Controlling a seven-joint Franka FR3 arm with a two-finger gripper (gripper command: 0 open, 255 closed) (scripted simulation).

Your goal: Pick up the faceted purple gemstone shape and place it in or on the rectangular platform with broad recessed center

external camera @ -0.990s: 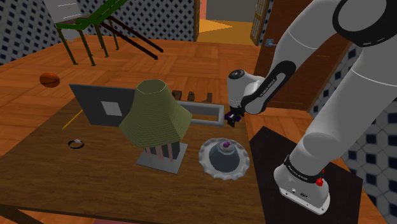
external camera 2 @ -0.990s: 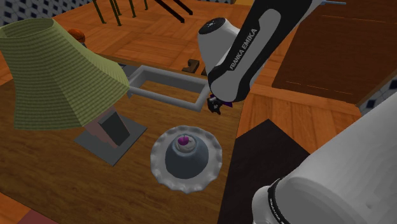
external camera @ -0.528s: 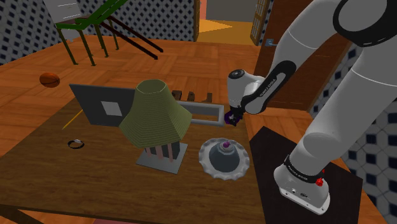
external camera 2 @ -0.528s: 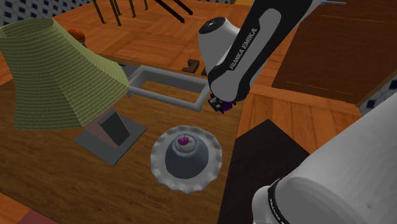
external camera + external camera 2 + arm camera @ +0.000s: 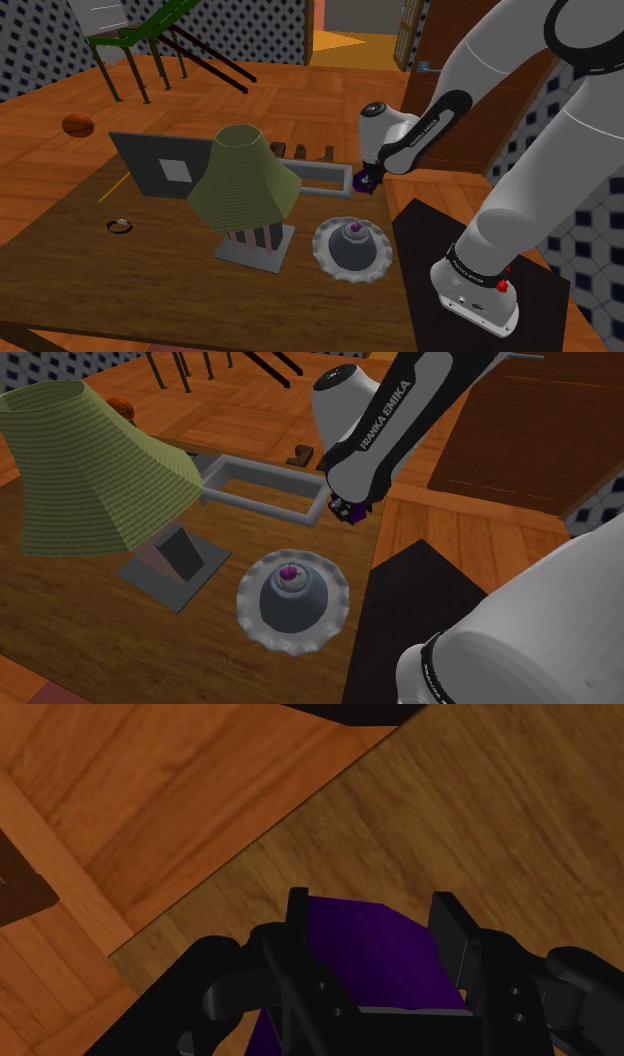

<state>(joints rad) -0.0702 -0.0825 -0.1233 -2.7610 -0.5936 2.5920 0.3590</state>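
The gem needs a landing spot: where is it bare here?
Bare: the tray inside its grey rim, near the held gem; also the table between ring and lamp. Crowded: lamp base close beside dish.

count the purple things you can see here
2. One purple gemstone clasped between the fingers; one small purple knob atop the grey dome on the scalloped plate. The green lampshade may hide more.

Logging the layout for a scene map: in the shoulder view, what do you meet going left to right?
brown ball → small ring → green lampshade → scalloped dish → black stand
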